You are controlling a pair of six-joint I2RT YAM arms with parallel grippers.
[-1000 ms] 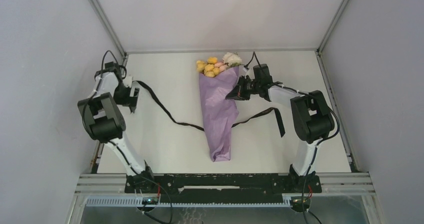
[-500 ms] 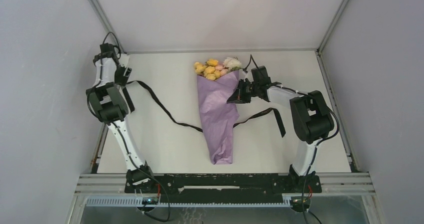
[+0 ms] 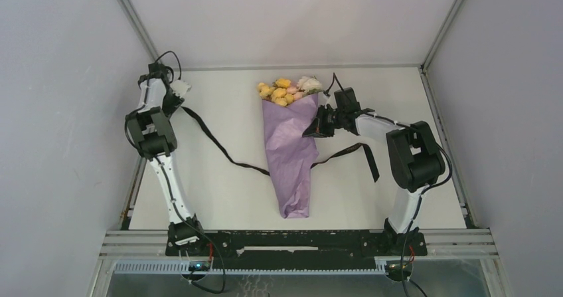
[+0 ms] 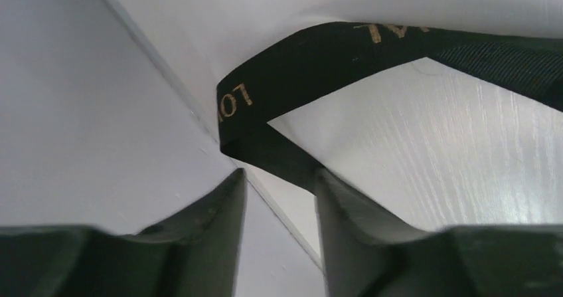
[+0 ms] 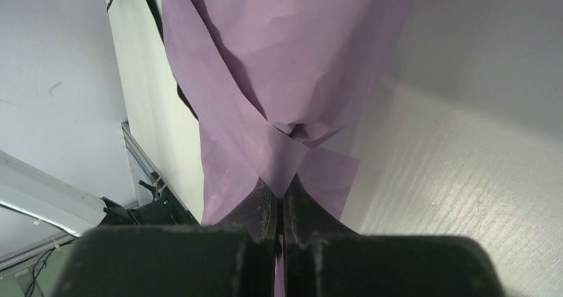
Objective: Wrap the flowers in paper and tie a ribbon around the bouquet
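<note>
Step in hand, as I read it: get a grip on the left end of the ribbon (image 3: 219,147) so it can go over the cone.

Bouquet (image 3: 290,144) lies mid-bench (image 3: 219,204), flowers (image 3: 289,88) at the far end, tip near. The ribbon runs under it. Its left end rises to the far-left corner and its right tail lies flat on the bench, right of the cone.

Left hand (image 4: 279,187) is in that corner, jaws partly apart. The ribbon runs into the gap against one finger (image 4: 352,210); I can't tell if it's pinched or just draped.

Right hand (image 5: 282,191) is fully closed on a flap of the paper (image 5: 279,58) at the cone's right edge.

To do it well:
- Centre the ribbon flat between the pads, not on an edge, then close fully.
- Pull slowly and low toward the cone so the ribbon under the paper doesn't drag the bouquet left.
- Right hand must not let go, or the wrap may spring open.
</note>
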